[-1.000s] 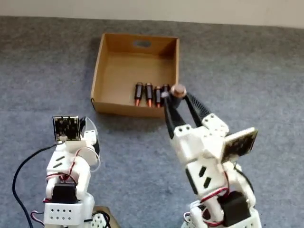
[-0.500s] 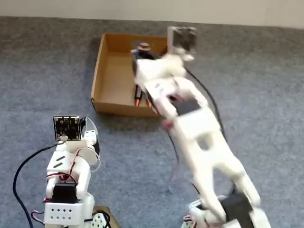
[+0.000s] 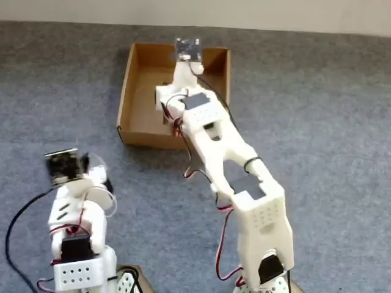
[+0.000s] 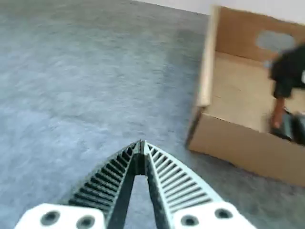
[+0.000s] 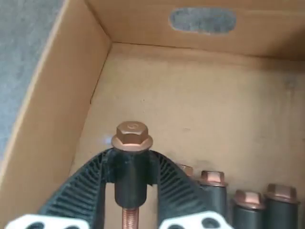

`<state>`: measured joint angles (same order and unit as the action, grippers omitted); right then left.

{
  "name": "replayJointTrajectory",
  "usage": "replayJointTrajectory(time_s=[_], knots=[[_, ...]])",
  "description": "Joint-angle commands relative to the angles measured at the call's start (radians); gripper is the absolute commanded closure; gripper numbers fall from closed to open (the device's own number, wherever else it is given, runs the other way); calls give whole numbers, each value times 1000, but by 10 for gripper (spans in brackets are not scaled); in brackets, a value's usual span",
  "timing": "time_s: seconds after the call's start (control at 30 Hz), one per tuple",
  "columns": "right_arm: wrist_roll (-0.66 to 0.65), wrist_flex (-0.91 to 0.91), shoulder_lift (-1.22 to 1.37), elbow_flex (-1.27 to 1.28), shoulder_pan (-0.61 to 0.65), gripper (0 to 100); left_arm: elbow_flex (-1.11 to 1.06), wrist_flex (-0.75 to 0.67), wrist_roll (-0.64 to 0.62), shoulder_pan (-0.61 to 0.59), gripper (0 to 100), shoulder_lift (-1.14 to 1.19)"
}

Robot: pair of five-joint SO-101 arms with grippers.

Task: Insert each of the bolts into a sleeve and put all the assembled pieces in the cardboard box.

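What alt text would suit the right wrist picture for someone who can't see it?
The right gripper holds a sleeved copper bolt over the open cardboard box. Other assembled pieces lie in a row on its floor.

Light was even, diffuse, fairly bright | soft thin shadow lay on grey carpet (image 3: 317, 91) below cardboard box (image 3: 149, 139) | mild sheen showed on bolt (image 5: 132, 135) head

A copper bolt (image 5: 132, 137) with a flanged hex head sits in a black sleeve (image 5: 128, 176), which is clamped between the right fingers (image 5: 81, 191). The bolt's threaded tip pokes out of the sleeve's other end. Four more assembled pieces (image 5: 248, 205) lie side by side just beside the fingers, on the floor of the open cardboard box (image 5: 52, 95).
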<state>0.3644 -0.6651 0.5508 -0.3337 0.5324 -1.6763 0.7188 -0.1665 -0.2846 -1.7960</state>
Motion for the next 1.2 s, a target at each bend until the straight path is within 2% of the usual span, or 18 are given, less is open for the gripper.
replayJointTrajectory(time_s=[0.0,0.37,0.8,1.0,1.17], knots=[[92,-47,24,-179,10,993,19,-5,-57,-64,993,-13],[94,-125,177,-228,31,993,18,-6,-55,-64,993,-13],[91,-232,191,-225,28,993,16,-6,-55,-64,993,-13],[-57,-232,193,-223,28,993,16,-6,-55,-64,993,-13],[-52,-232,191,-223,31,993,12,-6,-55,-64,993,-13]])
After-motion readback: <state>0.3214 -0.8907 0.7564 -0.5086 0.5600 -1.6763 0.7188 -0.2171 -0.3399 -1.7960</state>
